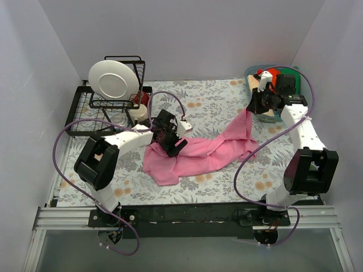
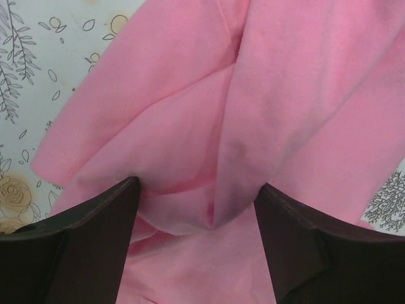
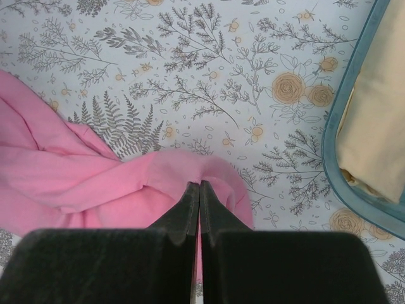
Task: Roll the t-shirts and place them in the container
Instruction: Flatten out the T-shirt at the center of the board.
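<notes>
A bright pink t-shirt lies crumpled across the middle of the flowered table mat. My left gripper hovers over its left part, open. In the left wrist view, that gripper has its dark fingers wide apart with a pink fold lying between them, ungripped. My right gripper is shut on the shirt's far right end, which rises off the mat. In the right wrist view, the gripper pinches pink cloth. Red, green and cream t-shirts sit in a basket.
A teal basket stands at the back right corner, its rim close beside my right gripper, with cream cloth inside. A black wire dish rack with a white plate and a cup occupies the back left.
</notes>
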Robot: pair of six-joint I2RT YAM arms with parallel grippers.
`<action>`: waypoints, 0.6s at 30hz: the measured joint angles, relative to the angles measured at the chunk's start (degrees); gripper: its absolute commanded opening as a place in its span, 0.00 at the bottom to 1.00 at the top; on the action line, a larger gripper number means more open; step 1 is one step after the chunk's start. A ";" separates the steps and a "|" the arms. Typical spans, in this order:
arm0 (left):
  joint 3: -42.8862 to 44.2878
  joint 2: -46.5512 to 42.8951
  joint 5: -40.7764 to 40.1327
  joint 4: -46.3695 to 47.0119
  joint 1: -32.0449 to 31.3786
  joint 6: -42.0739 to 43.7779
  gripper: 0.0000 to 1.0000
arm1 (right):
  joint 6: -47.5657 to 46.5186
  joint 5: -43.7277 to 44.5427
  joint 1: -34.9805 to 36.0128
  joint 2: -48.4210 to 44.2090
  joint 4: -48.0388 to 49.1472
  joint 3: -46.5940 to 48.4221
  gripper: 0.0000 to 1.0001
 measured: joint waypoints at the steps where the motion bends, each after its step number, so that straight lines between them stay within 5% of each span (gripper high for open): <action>1: 0.02 0.28 0.52 -0.04 0.00 0.68 0.56 | 0.00 0.00 0.00 0.00 -0.02 -0.09 0.01; 3: 0.22 0.26 1.81 -0.66 -0.02 1.70 0.36 | 0.00 0.02 0.00 0.00 -0.02 -0.11 0.01; 9: 3.78 -1.16 5.66 -5.38 -0.11 4.79 0.00 | -0.07 -0.02 0.00 -0.57 -0.22 -0.04 0.01; 18: 15.39 -16.72 10.34 -19.78 -0.13 4.70 0.00 | -4.74 -4.42 0.00 -12.52 -7.08 2.21 0.01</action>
